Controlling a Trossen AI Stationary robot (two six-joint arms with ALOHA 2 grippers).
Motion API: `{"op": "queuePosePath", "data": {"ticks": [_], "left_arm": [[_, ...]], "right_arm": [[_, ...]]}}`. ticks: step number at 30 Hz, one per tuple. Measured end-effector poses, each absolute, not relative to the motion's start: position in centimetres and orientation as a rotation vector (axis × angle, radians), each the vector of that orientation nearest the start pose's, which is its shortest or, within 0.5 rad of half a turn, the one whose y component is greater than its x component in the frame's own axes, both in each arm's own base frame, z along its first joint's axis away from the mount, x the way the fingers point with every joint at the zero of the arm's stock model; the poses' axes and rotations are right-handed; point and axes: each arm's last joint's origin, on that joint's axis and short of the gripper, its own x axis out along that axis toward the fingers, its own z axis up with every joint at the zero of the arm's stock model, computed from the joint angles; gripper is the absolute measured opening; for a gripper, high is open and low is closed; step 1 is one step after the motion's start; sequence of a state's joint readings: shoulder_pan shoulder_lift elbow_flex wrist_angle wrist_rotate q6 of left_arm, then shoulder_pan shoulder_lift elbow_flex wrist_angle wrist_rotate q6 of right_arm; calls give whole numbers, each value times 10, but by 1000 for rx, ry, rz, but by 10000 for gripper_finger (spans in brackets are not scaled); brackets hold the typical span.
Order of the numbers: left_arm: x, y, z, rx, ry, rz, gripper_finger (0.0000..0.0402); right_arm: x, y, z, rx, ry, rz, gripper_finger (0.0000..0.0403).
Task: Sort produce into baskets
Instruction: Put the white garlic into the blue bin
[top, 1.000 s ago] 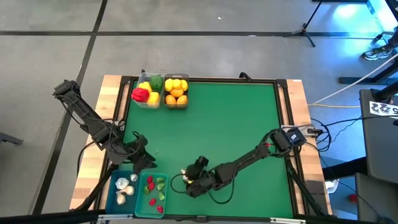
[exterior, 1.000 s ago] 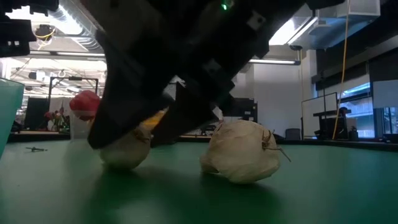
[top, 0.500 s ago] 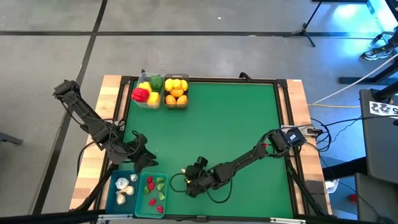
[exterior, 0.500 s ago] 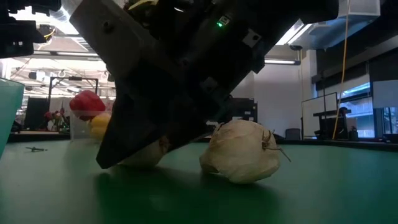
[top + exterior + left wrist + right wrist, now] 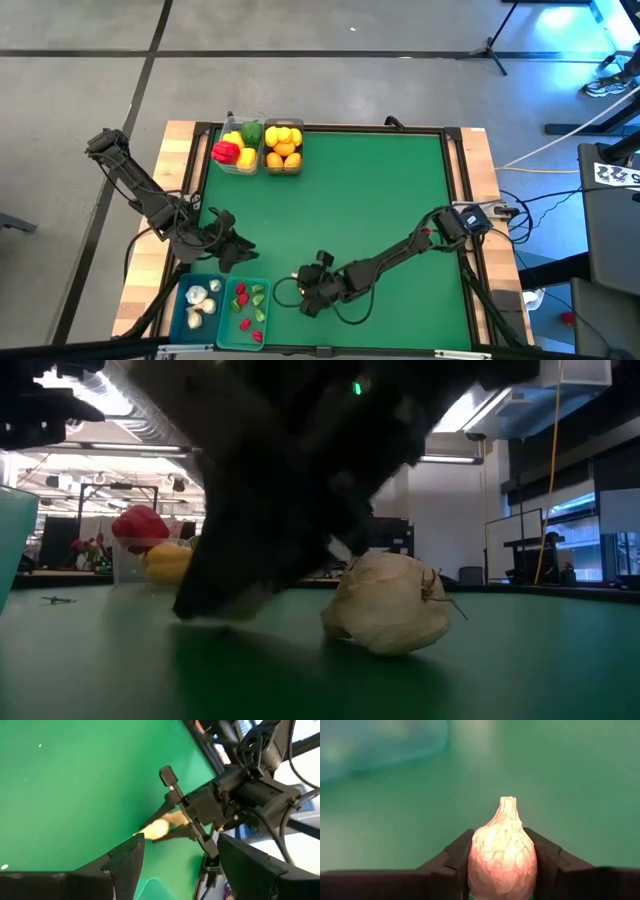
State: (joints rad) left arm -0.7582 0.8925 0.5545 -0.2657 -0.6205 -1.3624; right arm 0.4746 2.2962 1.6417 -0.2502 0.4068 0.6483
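My right gripper (image 5: 308, 294) is low over the green mat near the front edge, shut on a white garlic bulb (image 5: 502, 851). A second garlic bulb (image 5: 388, 603) rests on its side on the mat just beside it. My left gripper (image 5: 236, 250) hovers open and holds nothing, above the mat behind the two teal baskets (image 5: 222, 310), which hold garlic and small red and green chilies. In the left wrist view its fingers frame the right gripper and the pale bulb (image 5: 156, 827). Two clear baskets (image 5: 262, 146) at the far edge hold peppers, lemons and oranges. My right gripper pinches the garlic bulb by its two rounded sides (image 5: 479, 851), one finger (image 5: 451, 856) on each. The fingers slant down from the table's right. The bulb's pointed tip (image 5: 507, 803) faces away from the gripper. The bulb sits down at the mat's level; whether it rests there I cannot tell.
The four baskets stand along the mat's left part, two far and two near. The middle and right of the green mat (image 5: 380, 190) are open surface. Cables (image 5: 520, 210) lie off the table's right edge.
My right gripper has shut on the garlic bulb, its fingers closing in from both sides while the hand stayed in place. My left gripper has turned a little toward the table's right and stayed open.
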Motion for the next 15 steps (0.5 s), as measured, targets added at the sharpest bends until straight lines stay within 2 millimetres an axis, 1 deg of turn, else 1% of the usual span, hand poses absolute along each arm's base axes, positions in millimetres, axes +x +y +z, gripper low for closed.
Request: {"op": "queuePosePath", "data": {"ticks": [3, 7, 11, 15], "left_arm": [[144, -112, 236, -970, 409, 204, 245], [147, -111, 242, -993, 285, 244, 245], [150, -109, 256, -1080, 43, 326, 245], [149, -102, 270, -1212, -190, 424, 245]], "right_arm": [[438, 205, 143, 209, 748, -200, 141], [441, 189, 178, 161, 657, -234, 142], [440, 169, 214, 101, 572, -287, 142], [435, 146, 257, 51, 477, -343, 142]]}}
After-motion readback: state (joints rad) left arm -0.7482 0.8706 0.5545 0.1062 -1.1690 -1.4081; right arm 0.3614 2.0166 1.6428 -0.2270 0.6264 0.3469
